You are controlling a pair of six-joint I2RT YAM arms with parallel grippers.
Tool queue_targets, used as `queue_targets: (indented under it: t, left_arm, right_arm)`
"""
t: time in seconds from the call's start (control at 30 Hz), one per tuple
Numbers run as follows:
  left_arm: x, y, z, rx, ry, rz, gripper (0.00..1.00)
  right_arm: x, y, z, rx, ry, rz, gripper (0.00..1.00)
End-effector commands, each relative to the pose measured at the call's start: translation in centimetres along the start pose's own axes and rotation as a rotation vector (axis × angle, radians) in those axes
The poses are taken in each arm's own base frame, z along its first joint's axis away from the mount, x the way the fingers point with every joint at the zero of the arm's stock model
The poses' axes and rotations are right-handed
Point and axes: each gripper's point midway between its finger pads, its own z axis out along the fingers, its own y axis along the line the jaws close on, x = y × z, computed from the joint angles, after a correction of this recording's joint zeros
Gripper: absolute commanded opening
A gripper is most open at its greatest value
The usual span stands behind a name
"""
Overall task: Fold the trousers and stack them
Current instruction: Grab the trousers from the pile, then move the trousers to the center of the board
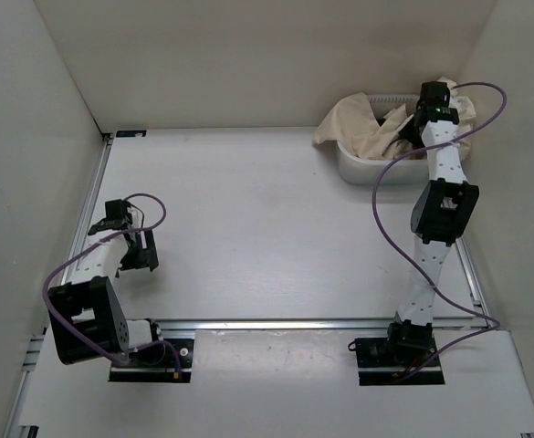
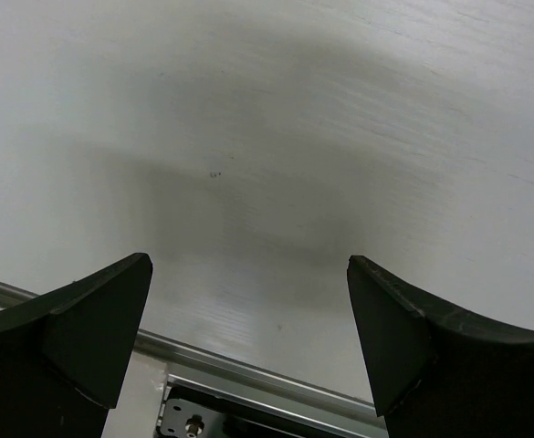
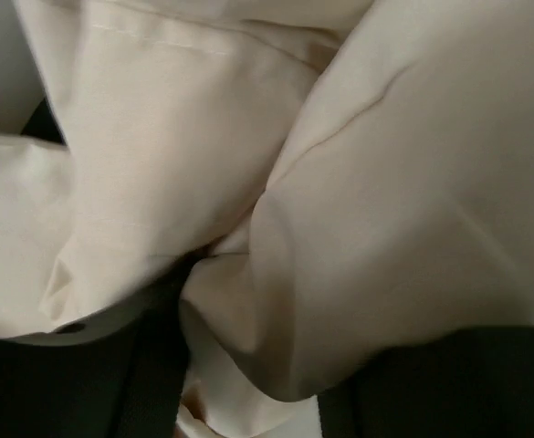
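The trousers [image 1: 362,123] lie crumpled in a white bin [image 1: 367,172] at the far right corner of the table [image 1: 267,228]. One part of the beige cloth hangs over the left rim of the bin, and the rest is piled inside it.

The right arm is stretched out to the bin, and its wrist is just above the pile. In the right wrist view the pale cloth fills almost everything. A thick fold of it bulges between the 2 dark fingers of the right gripper [image 3: 248,392]. I cannot tell if this claw is pinching the fold or only pressed into it.

The left arm is folded at the near left side, well apart from the bin. The left gripper [image 2: 248,274] is released: its 2 black fingers [image 2: 93,319] stand wide apart over the bare table, with nothing between them. A metal rail [image 2: 248,365] runs just under them.
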Motion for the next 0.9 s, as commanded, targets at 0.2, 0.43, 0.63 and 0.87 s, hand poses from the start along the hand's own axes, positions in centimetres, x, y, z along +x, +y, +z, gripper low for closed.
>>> queue_targets:
  t: [0.2,0.43,0.63,0.87]
  left_arm:
    - [-2.3,0.1,-0.5,0.006,-0.092,-0.021,1.0]
    - [-2.6,0.8,-3.5,-0.003,-0.168,-0.036,1.0]
    - [-2.3,0.5,-5.8,0.036,-0.197,-0.038,1.0]
    - [-6.7,1.7,-10.2,0.018,-0.3,-0.058,1.0]
  right_arm:
    - [-6.8,5.7,-12.6,-0.239,-0.236,-0.112,0.0]
    - [-9.5,9.8,-40.7,-0.433,-0.738,-0.174,0.0]
    - [-6.1,15.3,-59.4,-0.901,-1.031,-0.313,0.0]
    - [2.6,23.6,-56.2,-1.018,-0.786,-0.272,0.0]
